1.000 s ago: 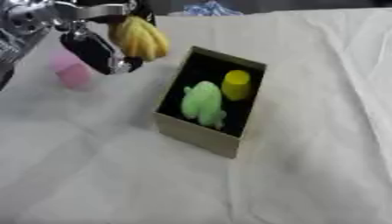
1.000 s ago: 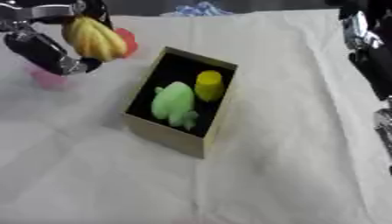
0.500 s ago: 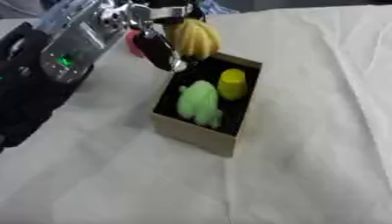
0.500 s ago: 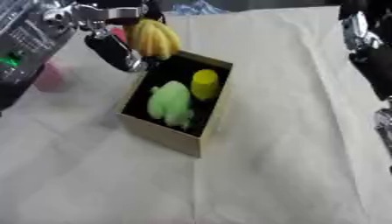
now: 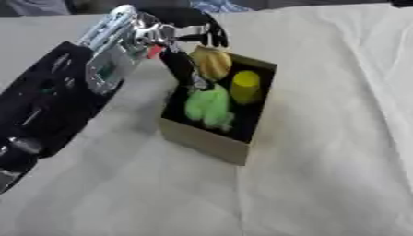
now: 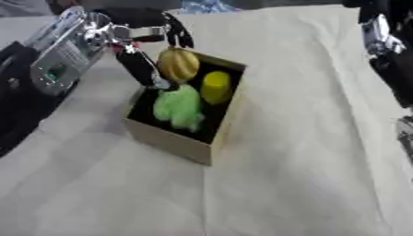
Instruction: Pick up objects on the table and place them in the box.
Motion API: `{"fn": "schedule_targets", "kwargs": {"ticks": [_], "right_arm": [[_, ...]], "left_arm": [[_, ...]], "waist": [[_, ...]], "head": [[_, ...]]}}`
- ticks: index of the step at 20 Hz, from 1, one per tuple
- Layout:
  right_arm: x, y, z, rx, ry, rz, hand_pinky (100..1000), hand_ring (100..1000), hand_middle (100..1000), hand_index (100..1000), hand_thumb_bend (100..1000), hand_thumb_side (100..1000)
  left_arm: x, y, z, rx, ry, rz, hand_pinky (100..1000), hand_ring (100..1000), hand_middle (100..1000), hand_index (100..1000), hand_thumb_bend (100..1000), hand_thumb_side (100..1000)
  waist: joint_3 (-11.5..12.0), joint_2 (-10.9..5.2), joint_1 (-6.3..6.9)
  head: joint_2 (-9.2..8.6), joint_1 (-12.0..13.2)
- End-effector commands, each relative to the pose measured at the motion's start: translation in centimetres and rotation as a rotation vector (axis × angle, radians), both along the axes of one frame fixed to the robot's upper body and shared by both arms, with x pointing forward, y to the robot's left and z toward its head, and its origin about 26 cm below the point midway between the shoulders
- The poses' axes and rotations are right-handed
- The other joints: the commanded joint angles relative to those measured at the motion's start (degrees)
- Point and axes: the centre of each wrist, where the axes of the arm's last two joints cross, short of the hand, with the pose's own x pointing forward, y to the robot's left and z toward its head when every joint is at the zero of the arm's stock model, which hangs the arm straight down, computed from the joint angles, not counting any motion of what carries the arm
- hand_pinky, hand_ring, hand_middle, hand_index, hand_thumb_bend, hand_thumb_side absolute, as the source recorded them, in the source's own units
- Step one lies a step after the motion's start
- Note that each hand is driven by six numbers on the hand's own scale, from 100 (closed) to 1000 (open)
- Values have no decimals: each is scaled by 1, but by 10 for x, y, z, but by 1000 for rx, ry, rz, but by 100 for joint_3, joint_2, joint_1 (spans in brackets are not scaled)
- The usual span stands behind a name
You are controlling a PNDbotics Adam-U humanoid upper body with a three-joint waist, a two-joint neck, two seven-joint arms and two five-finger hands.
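Observation:
My left hand (image 5: 171,38) reaches in from the left and is shut on a yellow ribbed fruit-like object (image 5: 211,62). It holds the object over the far left corner of the tan cardboard box (image 5: 200,137), with one dark finger (image 5: 180,68) pointing down inside the box wall. In the box lie a green soft toy (image 5: 208,107) and a yellow cylinder (image 5: 245,85). My right arm (image 6: 386,42) shows at the right edge of the right eye view, well away from the box; its hand is not clear.
A cream cloth (image 5: 322,175) covers the table, with folds to the right of the box. My black left forearm (image 5: 44,103) lies across the table's left side and hides what is under it.
My left hand has carried the yellow ribbed object rightwards, from left of the box to over its far left corner. The pink thing seen earlier at the left is now hidden by my arm.

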Motion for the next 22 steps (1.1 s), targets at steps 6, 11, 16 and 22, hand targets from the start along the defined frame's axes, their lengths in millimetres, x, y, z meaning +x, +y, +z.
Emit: {"fn": "schedule_targets", "kwargs": {"ticks": [6, 11, 16, 22], "right_arm": [[-2, -1, 8, -5, -23, 6, 1000, 759, 766, 836, 100, 523], [-3, -3, 7, -5, -25, -3, 1000, 760, 766, 836, 100, 523], [-3, -6, 8, -11, -30, -18, 1000, 761, 766, 836, 100, 523], [-3, -6, 8, -10, -35, -24, 1000, 761, 766, 836, 100, 523]], "left_arm": [[-4, 6, 18, 12, -94, -8, 825, 813, 806, 898, 607, 303], [-19, 36, 45, -73, -216, 36, 790, 759, 732, 847, 517, 261], [-22, 112, 60, -79, -212, 226, 799, 772, 747, 851, 546, 234], [-18, 193, 59, -71, -133, 436, 825, 795, 762, 864, 712, 159]], "waist": [[17, -122, -47], [78, -157, -45], [172, -162, -15], [227, -150, -35]], "head": [[-47, 8], [-18, -33], [-3, -120], [-29, -100]]}}
